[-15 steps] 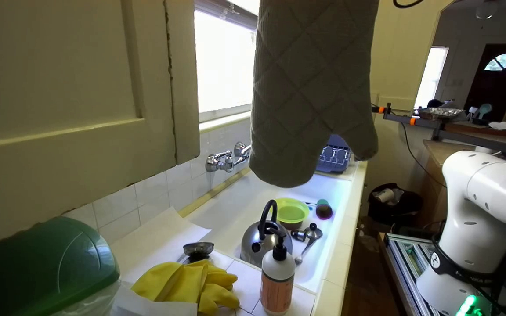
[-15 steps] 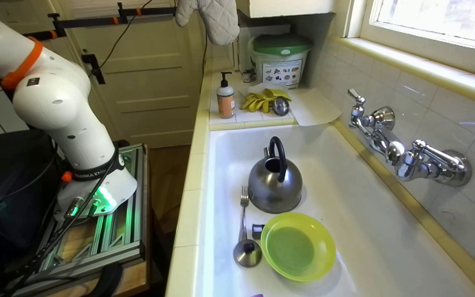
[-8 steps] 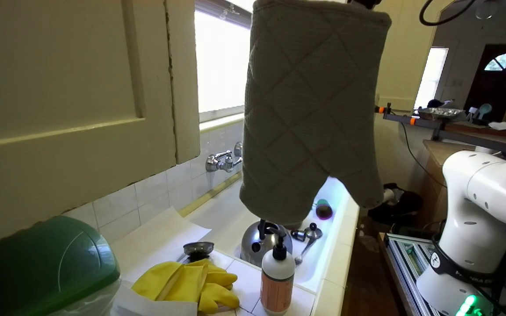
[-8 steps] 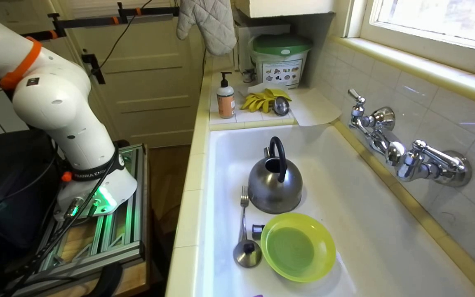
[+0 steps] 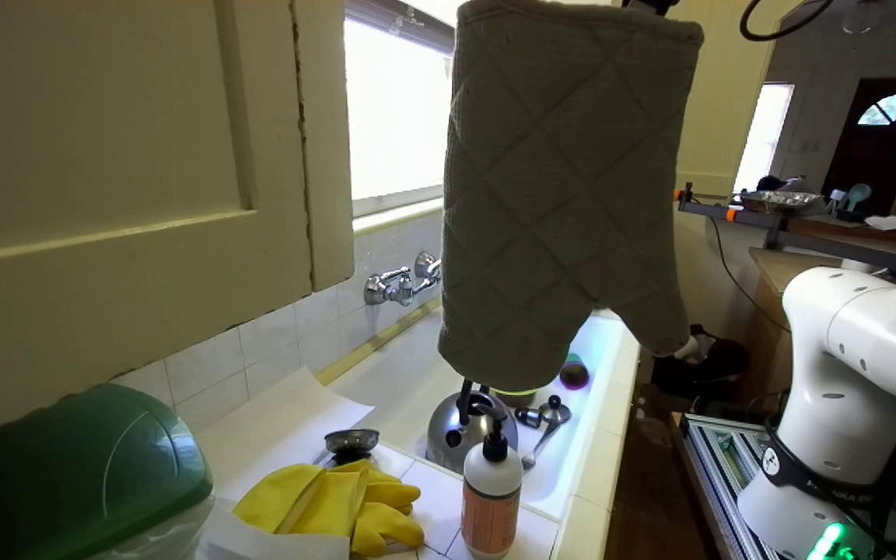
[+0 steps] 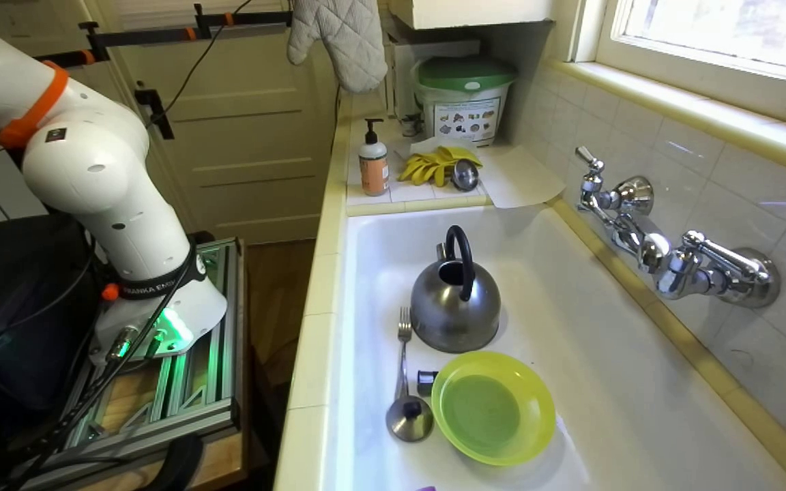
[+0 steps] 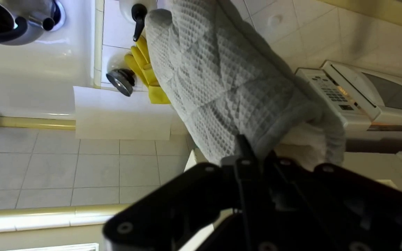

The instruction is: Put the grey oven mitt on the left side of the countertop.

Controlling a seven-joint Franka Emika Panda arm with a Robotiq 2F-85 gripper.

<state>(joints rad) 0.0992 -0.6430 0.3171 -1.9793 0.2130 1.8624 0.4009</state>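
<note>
The grey quilted oven mitt (image 5: 565, 187) hangs in the air, thumb and tip pointing down, well above the counter and sink. It also hangs at the top of an exterior view (image 6: 348, 44), its cuff cut off. In the wrist view the mitt (image 7: 222, 80) stretches away from my gripper (image 7: 257, 144), whose fingers are closed on one side of its cuff; the cuff opening gapes on the right. The far finger is partly hidden by the mitt. The tiled countertop (image 5: 440, 490) lies beyond and below the mitt. It also shows in an exterior view (image 6: 359, 123).
On the counter are a soap bottle (image 6: 374, 167), yellow gloves (image 6: 437, 164), a metal strainer (image 6: 465, 175), white paper (image 6: 519, 181) and a green-lidded bin (image 6: 468, 95). The sink (image 6: 570, 327) holds a kettle (image 6: 456, 314) and a green bowl (image 6: 492, 409). A cabinet (image 5: 129, 155) overhangs the counter.
The mitt has come down over the last second, so its cuff now shows in an exterior view. Over the last half second it has shifted only slightly sideways.
</note>
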